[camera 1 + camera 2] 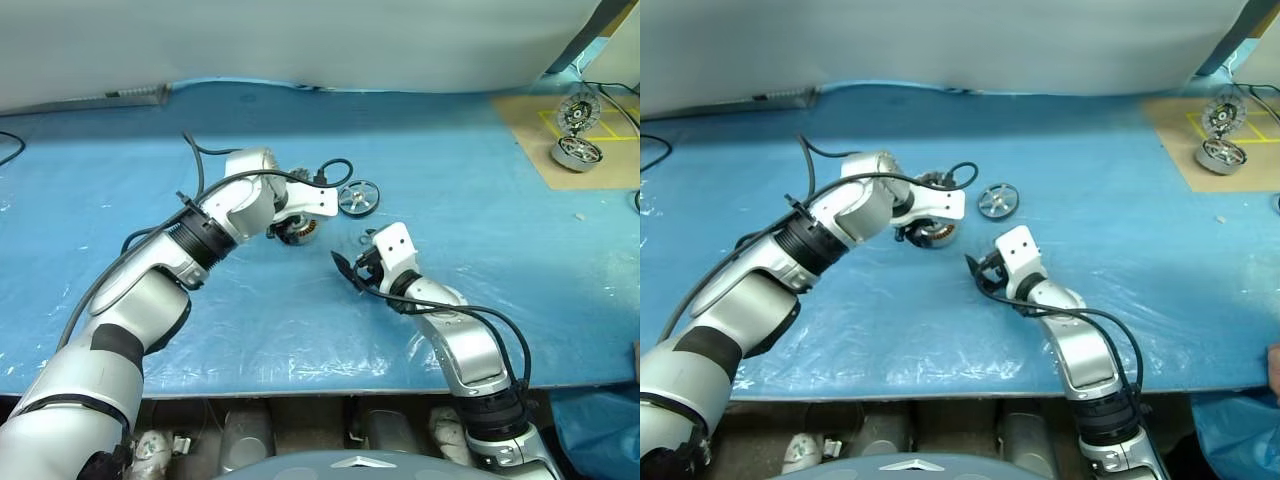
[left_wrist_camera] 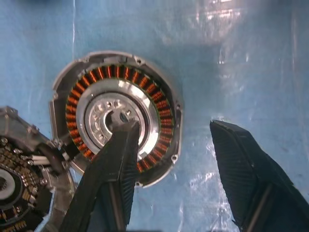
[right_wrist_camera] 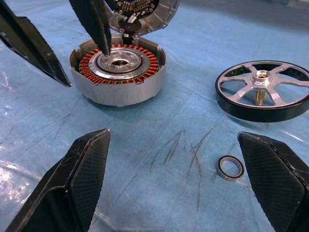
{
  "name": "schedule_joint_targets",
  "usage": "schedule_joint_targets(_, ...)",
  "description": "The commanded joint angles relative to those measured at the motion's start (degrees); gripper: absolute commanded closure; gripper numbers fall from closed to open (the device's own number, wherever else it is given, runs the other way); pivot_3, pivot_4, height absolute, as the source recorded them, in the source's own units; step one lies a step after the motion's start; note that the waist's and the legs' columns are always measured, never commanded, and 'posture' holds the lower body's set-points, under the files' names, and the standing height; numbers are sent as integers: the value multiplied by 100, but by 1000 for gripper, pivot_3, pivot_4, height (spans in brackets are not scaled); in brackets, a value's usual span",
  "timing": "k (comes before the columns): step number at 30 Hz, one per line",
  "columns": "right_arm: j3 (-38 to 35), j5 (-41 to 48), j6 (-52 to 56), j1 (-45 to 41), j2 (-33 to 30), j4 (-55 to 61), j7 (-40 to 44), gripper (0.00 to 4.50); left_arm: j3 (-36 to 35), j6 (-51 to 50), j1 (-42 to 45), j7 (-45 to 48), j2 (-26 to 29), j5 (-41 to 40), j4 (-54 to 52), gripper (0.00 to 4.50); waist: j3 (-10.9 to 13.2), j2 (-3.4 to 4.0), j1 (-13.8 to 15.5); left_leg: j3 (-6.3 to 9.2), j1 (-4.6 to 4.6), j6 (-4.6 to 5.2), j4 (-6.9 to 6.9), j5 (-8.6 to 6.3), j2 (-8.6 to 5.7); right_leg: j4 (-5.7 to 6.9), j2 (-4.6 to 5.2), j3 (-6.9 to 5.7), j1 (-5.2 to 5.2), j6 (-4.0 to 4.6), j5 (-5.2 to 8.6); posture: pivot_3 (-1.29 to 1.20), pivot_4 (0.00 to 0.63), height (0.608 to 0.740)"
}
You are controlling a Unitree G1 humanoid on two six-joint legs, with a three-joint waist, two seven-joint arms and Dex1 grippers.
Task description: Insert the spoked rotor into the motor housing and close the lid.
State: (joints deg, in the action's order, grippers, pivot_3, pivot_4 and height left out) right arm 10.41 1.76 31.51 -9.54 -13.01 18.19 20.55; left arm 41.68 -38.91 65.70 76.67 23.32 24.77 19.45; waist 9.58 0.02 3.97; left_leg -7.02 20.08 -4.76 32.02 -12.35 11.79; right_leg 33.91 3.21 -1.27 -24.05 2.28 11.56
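The motor housing [image 3: 118, 72] lies on the blue mat, its copper windings and silver centre facing up. Its lid [image 3: 145, 12] stands swung open at the housing's far rim, showing a circuit board inside. My left gripper [image 2: 170, 126] points down over the housing and is half open: one fingertip [image 3: 105, 46] is at the silver centre, the other finger [image 3: 34, 46] is outside the wall. The spoked rotor [image 3: 263, 89] lies flat on the mat beside the housing, hub pin down. My right gripper [image 3: 173, 135] is open low over the mat, facing both parts and holding nothing.
A small dark ring [image 3: 230, 167] lies on the mat in front of the rotor. A second motor [image 1: 577, 153] sits on a cardboard sheet [image 1: 600, 170] at the far right. A black cable [image 1: 330, 170] loops off the left wrist. The mat's front edge [image 1: 330, 385] is near.
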Motion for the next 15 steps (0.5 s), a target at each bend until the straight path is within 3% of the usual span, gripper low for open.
schedule_joint_targets(1,-45,85,81,84,-77,393,49,0,14,152,127,-271,-95,183,26,2044,0,0,2,0,0,0,0,0,0,0,0,0,0,0,0,0,150,740)
schedule_joint_targets(15,-46,67,258,276,-121,640,-8,0,-133,545,189,-836,-223,408,986,2044,0,0,6,1,-1,0,12,0,0,7,1,1,3,0,-1,0,150,740)
